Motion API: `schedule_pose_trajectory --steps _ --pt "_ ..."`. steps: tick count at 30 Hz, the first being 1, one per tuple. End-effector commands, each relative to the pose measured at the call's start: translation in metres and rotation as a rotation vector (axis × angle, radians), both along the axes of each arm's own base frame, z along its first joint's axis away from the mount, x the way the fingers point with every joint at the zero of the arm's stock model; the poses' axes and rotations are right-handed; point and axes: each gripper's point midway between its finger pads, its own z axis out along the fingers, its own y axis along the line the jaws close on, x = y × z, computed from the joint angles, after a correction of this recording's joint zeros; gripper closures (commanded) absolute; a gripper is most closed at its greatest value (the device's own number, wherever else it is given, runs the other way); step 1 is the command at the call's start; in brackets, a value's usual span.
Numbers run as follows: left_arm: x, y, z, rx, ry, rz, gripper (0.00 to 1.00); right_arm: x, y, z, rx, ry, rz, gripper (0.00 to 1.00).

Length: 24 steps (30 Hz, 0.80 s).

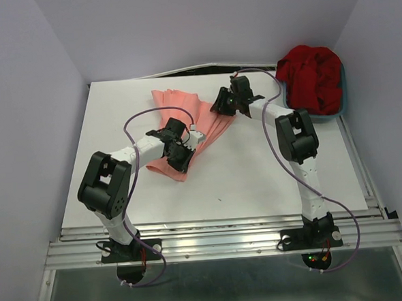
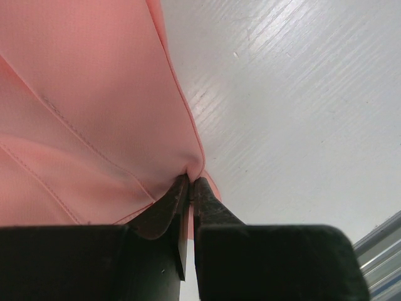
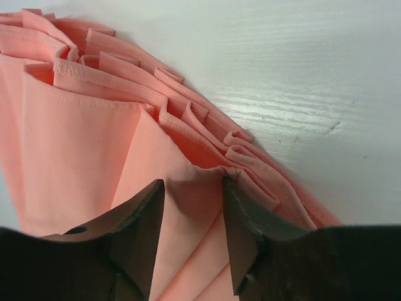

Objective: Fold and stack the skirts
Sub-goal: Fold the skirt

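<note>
The salmon-pink pleated skirt (image 1: 176, 101) lies bunched on the white table, running from the back centre down towards the left arm. My left gripper (image 1: 181, 156) is shut on the skirt's near edge; in the left wrist view the closed gripper (image 2: 190, 182) pinches a fold of the pink cloth (image 2: 94, 94). My right gripper (image 1: 223, 109) is open at the skirt's right side; in the right wrist view the gripper (image 3: 193, 185) stands astride a pleat of the skirt (image 3: 94, 119). The deep red skirt (image 1: 312, 75) is heaped in the teal basin (image 1: 316, 120).
The basin sits at the table's back right corner. The white table (image 1: 257, 174) ends in a metal rail (image 1: 220, 234) at the near edge, and grey walls close in on both sides. Bare table shows beside the cloth in both wrist views (image 2: 301, 94) (image 3: 301, 63).
</note>
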Motion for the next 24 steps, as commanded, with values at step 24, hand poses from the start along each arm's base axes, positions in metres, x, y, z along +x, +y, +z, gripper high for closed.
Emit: schedule_pose_trajectory --steps 24 --pt "-0.032 0.022 -0.035 0.109 0.14 -0.007 0.86 -0.004 -0.066 0.119 -0.044 -0.172 -0.157 0.99"
